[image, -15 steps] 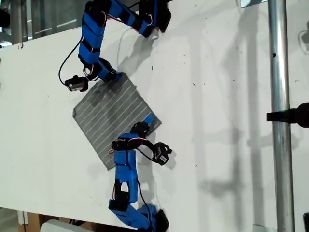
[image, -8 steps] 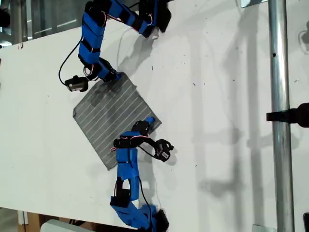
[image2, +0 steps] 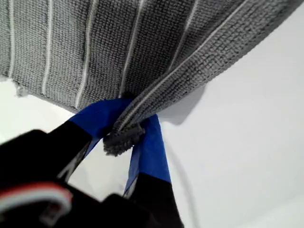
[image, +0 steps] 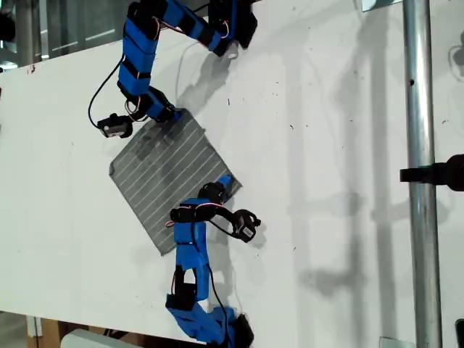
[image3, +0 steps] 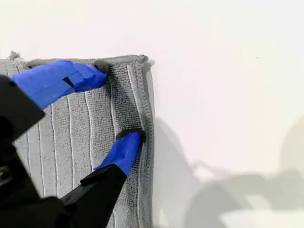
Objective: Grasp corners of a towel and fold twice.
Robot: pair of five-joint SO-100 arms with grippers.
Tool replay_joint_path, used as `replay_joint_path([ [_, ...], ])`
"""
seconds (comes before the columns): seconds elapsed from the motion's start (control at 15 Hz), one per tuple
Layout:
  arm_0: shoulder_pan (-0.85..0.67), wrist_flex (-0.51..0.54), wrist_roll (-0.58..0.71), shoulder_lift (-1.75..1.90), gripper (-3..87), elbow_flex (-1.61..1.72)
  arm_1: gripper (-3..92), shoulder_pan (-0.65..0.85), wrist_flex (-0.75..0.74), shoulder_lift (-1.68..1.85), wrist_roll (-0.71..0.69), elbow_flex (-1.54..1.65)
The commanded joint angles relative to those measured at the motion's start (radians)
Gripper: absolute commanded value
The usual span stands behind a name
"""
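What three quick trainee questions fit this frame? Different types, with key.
1. True or false: my first gripper is shut on a corner of the grey striped towel.
2. Pick one. My second gripper is: A) open, with its fingertips on the towel near a corner; B) shut on a corner; C) over bare table, off the towel.
3. Short answer: in the exterior view, has the towel been folded yet?

Key: 1 true. 2 A. 3 no, it is spread out as a single square.
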Motion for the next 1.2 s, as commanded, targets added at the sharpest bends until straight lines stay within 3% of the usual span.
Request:
replay_joint_path([
  [0.0,0.023,0.071,0.011,0.000,20.8,-0.038,-0.2,0.002,0.003,0.041,-0.011,-0.008],
  [0.27,0.021,0.156,-0.011,-0.023,22.2,-0.043,-0.2,0.003,0.000,0.043,-0.011,-0.008],
  [0.67,0.031,0.149,0.009,-0.023,6.1,-0.046,-0.2,-0.037,0.031,0.081,0.011,-0.012],
  [0.93,0.038,0.115,0.014,-0.014,9.2,-0.046,-0.2,-0.080,0.084,0.138,0.032,-0.031],
  [1.13,0.048,0.087,0.012,-0.003,-2.6,-0.046,-0.2,-0.094,0.086,0.141,0.041,-0.032],
])
